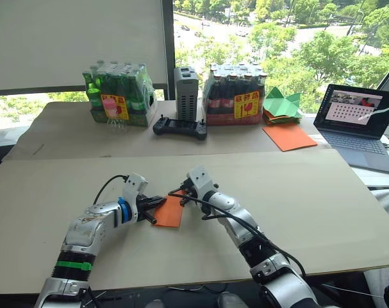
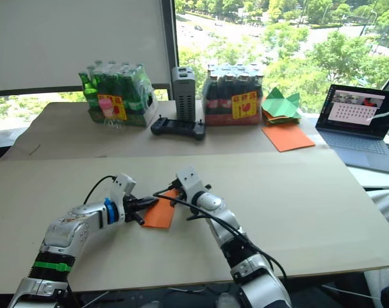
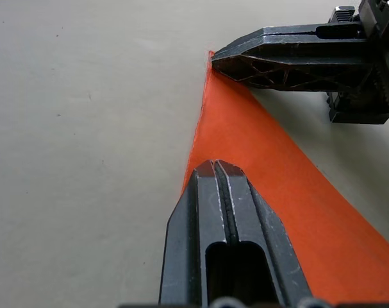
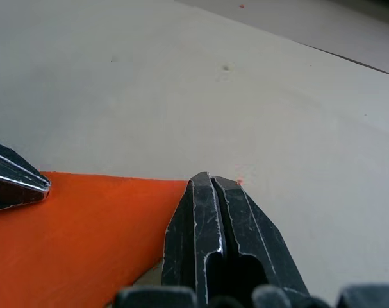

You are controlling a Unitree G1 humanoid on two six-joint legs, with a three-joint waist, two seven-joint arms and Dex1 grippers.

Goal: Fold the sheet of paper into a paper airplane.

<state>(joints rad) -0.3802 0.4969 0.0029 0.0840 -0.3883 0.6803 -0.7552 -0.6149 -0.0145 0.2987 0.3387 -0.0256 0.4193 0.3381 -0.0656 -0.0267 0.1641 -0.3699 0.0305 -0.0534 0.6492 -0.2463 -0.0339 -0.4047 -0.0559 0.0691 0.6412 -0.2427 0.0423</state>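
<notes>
The sheet of paper [image 1: 170, 212] is bright orange and lies flat on the beige table [image 1: 309, 192], narrowing to a point at one end. My left gripper [image 1: 152, 204] is shut, with its tips resting on the paper near its left edge [image 3: 215, 168]. My right gripper [image 1: 183, 194] is also shut, and its tips sit at the paper's far pointed corner [image 4: 210, 179]. No paper shows between either pair of fingers. The two grippers face each other across the paper [image 3: 258, 167], a short way apart.
Along the far side of the table stand a pack of green bottles [image 1: 117, 96], a grey box [image 1: 186, 93], a black controller [image 1: 179, 127] and a pack of dark bottles [image 1: 236, 96]. Green paper shapes [image 1: 282, 104], a larger orange sheet [image 1: 289, 136] and a laptop [image 1: 361, 122] sit at far right.
</notes>
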